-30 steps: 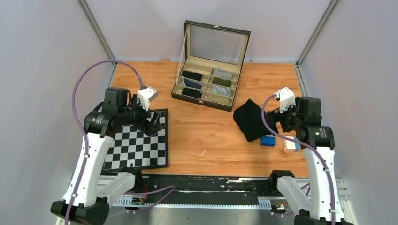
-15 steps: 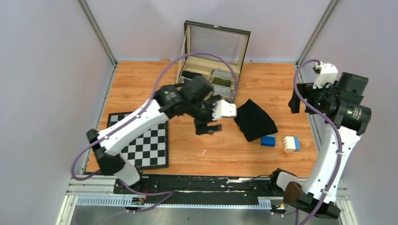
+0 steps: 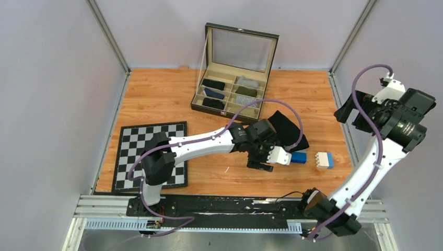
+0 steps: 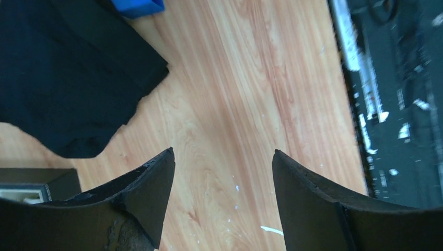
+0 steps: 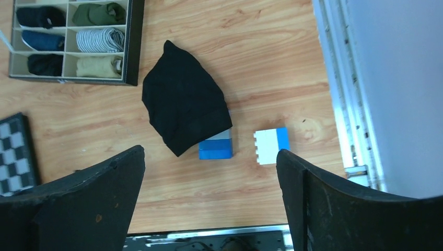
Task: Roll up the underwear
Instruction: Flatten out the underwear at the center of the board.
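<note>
Underwear position: The black underwear (image 3: 286, 129) is lying flat and unrolled on the wooden table (image 3: 156, 99), right of centre, between the compartment box (image 3: 201, 107) and the blue block (image 3: 298, 157), with its near corner touching that block.
Left gripper (image 4: 222, 157): It is hovering low over bare wood just beside the garment's near-left edge, jaws standing apart and holding nothing.
Right gripper (image 5: 210, 154): It is hanging high above the right side, jaws spread wide and gripping nothing.
Risk, block: A roll starting at the near corner is likely dragging the blue block along or trapping it in the fabric.
Risk, slip: The wood is looking smooth, so a shallow pinch is likely pushing the cloth along instead of turning it over.
Risk, cable: The left arm is reaching far across and its purple cable (image 3: 271, 100) is looping over the garment, so a snag is possible.
Edges: The box front is bounding the far side, the white-and-blue block (image 3: 324, 160) the right, and the black front rail (image 3: 209, 201) the near side.
Open room: Bare wood is lying between the chessboard (image 3: 151, 157) and the garment, which is favouring a leftward roll.
</note>
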Action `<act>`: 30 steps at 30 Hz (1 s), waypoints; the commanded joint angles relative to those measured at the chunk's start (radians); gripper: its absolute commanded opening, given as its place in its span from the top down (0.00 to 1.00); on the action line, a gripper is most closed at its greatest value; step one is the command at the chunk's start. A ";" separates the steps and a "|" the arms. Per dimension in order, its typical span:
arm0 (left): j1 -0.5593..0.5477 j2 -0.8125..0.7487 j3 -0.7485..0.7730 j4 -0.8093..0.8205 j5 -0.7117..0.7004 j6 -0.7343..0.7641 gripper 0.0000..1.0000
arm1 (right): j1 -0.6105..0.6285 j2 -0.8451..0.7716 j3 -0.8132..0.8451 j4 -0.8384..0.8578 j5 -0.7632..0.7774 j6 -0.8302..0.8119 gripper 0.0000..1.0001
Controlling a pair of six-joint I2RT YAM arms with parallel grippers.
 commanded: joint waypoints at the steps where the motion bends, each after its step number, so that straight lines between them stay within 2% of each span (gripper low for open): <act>1: -0.011 0.005 -0.053 0.226 0.025 0.268 0.25 | -0.110 0.093 -0.052 0.057 -0.196 0.059 0.05; 6: -0.012 0.108 -0.010 0.228 0.029 0.425 0.33 | -0.172 0.111 -0.145 0.163 -0.211 0.039 0.05; 12: -0.018 0.202 0.005 0.346 0.024 0.484 0.43 | -0.185 0.087 -0.245 0.231 -0.262 0.013 0.05; 16: -0.021 0.278 0.085 0.352 0.021 0.482 0.51 | -0.185 0.066 -0.315 0.288 -0.259 0.013 0.05; 22: -0.022 0.350 0.135 0.335 -0.006 0.534 0.60 | -0.186 0.094 -0.328 0.286 -0.243 0.000 0.05; 30: -0.022 0.379 0.134 0.298 -0.045 0.596 0.60 | -0.187 0.098 -0.337 0.290 -0.234 -0.023 0.06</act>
